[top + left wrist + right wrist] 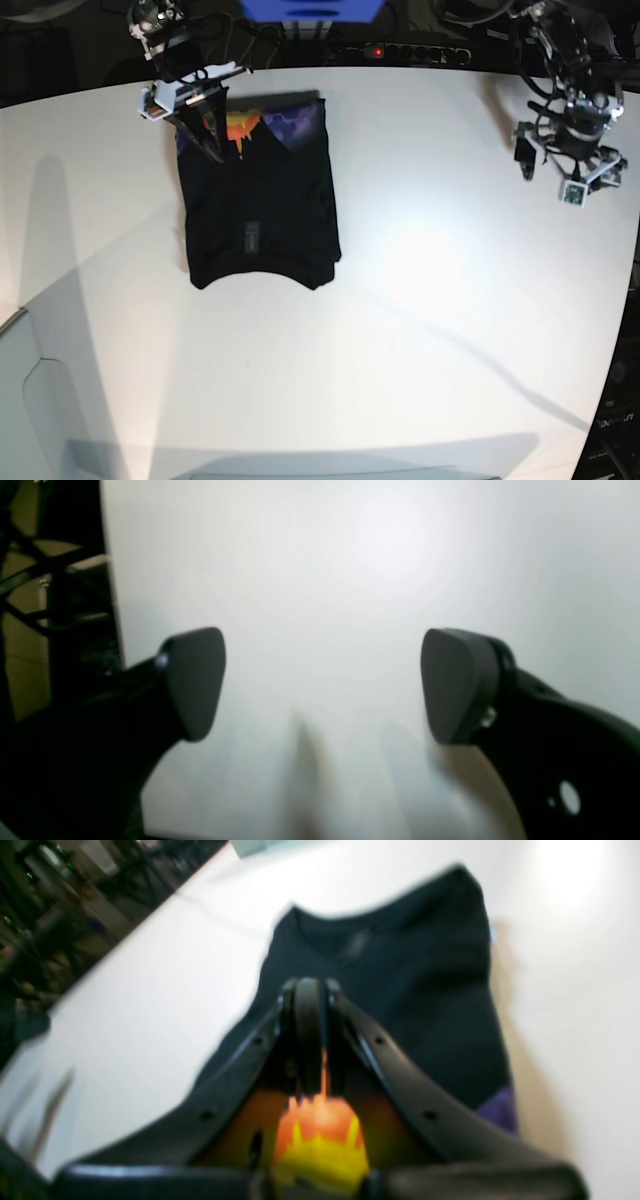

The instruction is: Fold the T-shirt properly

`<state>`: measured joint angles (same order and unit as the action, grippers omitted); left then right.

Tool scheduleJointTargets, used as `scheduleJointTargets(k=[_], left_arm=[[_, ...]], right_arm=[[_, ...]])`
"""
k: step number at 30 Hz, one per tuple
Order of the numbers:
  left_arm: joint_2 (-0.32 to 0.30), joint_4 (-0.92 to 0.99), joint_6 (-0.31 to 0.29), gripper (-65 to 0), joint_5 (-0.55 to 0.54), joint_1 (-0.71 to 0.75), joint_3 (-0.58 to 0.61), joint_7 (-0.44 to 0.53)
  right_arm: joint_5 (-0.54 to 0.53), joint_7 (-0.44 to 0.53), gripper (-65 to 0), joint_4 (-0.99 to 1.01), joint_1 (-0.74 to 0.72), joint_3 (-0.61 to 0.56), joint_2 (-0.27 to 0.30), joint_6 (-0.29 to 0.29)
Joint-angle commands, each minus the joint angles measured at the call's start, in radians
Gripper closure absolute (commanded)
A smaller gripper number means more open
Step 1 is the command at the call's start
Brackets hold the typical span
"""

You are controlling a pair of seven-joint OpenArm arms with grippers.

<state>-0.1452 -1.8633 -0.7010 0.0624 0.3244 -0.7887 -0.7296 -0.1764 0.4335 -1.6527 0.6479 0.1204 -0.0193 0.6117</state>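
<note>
The black T-shirt lies on the white table left of centre, collar toward the front, with a small grey label showing. Its far hem is turned up, baring orange and purple print. My right gripper is over that hem, shut on nothing. In the right wrist view, orange cloth shows past the closed, empty fingers of the right gripper, and the T-shirt stretches away beyond. My left gripper hovers at the far right, away from the shirt. In the left wrist view, the left gripper is wide open over bare table.
A power strip and a blue object sit behind the table's back edge. A pale grey box stands at the front left corner. Dark framework shows past the table edge in the left wrist view.
</note>
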Motion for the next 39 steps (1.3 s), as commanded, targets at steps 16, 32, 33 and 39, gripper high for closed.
scheduleJointTargets(k=[16, 32, 33, 39], left_arm=[[0.166, -0.057, 0.003, 0.0, -0.003, 0.27, -0.107, 0.015], [0.086, 0.819, 0.003, 0.0, -0.003, 0.276, -0.028, 0.488], [0.062, 0.924, 0.003, 0.0, -0.003, 0.256, -0.002, 0.551], [-0.072, 1.565, 0.003, 0.0, 0.004, 0.072, 0.094, 0.868]], right_arm=[[-0.061, 0.024, -1.0, 0.03, 0.381, 0.126, 0.011, 0.007], [-0.061, 0.035, -1.0, 0.673, 0.197, 0.014, 0.071, 0.004], [-0.061, 0.035, -1.0, 0.707, 0.175, 0.003, 0.071, 0.004], [-0.058, 0.037, -1.0, 0.945, 0.039, -0.02, 0.052, 0.004]])
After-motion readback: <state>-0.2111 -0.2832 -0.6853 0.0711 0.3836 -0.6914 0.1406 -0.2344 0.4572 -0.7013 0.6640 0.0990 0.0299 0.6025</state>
